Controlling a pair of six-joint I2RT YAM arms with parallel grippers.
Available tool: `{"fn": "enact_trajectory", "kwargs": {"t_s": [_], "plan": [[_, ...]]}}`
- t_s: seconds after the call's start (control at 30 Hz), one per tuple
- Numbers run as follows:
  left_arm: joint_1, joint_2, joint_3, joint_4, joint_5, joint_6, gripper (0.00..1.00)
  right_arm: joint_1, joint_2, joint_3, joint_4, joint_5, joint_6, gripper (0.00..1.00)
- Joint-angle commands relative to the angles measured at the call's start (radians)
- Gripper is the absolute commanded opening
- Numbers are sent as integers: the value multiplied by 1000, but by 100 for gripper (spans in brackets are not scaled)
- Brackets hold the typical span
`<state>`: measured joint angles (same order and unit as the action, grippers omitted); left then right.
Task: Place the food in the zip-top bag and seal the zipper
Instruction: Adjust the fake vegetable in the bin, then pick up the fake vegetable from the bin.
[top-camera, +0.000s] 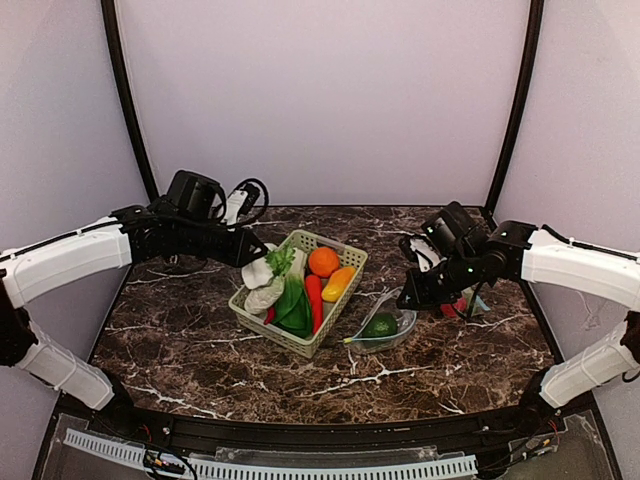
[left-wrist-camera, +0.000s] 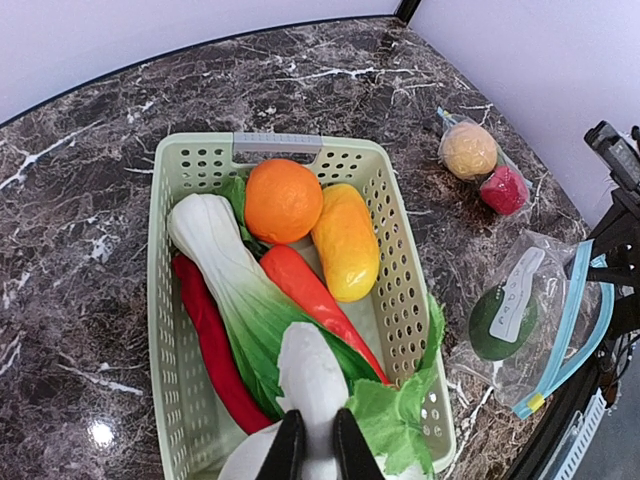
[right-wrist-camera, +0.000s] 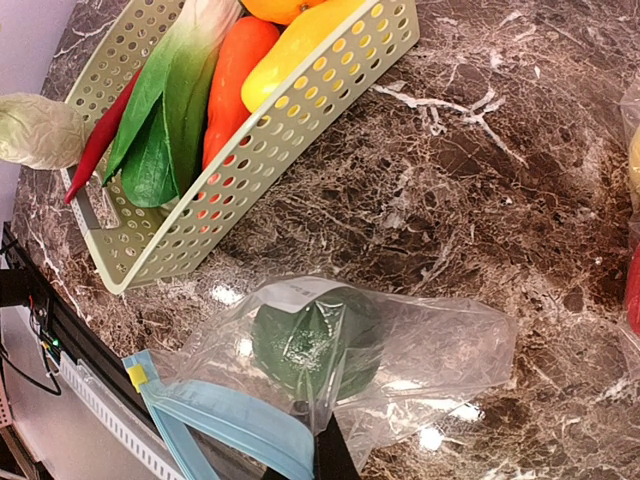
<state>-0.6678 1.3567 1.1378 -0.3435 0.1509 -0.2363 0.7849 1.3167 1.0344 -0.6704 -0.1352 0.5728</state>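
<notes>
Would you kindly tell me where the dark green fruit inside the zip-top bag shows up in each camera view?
Top external: the dark green fruit sits in the zip-top bag, just right of the basket.
Left wrist: right side, mid-height, partly behind the bag's white label, right of the basket.
Right wrist: low centre, below the basket.
Shared landmark: the pale green basket.

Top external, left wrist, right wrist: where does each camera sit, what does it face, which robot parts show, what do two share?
Top external: above and behind, facing down on the table; left arm and right arm show.
Left wrist: over the basket; left gripper grips a white vegetable.
Right wrist: low, facing the zip-top bag; right gripper pinches it.
Shared: both wrist views show basket and bag.
</notes>
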Motion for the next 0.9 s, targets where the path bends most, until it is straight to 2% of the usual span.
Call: {"fn": "enact_trajectory", "kwargs": {"t_s": [0.0, 0.27, 0.4, 0.63, 0.7, 0.87], "plan": [[-16, 71, -29, 55, 38, -8, 7, -5, 11, 7, 26, 2, -3, 0], [-43, 268, 37, 140, 84, -3, 9, -5, 24, 2, 29, 4, 1, 0], [-51, 340, 77, 129, 101, 12, 20, -4, 24, 1, 31, 4, 3, 0], [-51, 315, 47, 111, 63, 36, 45, -4, 29, 2, 34, 2, 3, 0], [-52, 307, 37, 104, 57, 40, 46, -3, 35, 5, 40, -6, 2, 0], [-52, 295, 25, 91, 41, 45, 42, -4, 43, 10, 47, -12, 0, 0]]}}
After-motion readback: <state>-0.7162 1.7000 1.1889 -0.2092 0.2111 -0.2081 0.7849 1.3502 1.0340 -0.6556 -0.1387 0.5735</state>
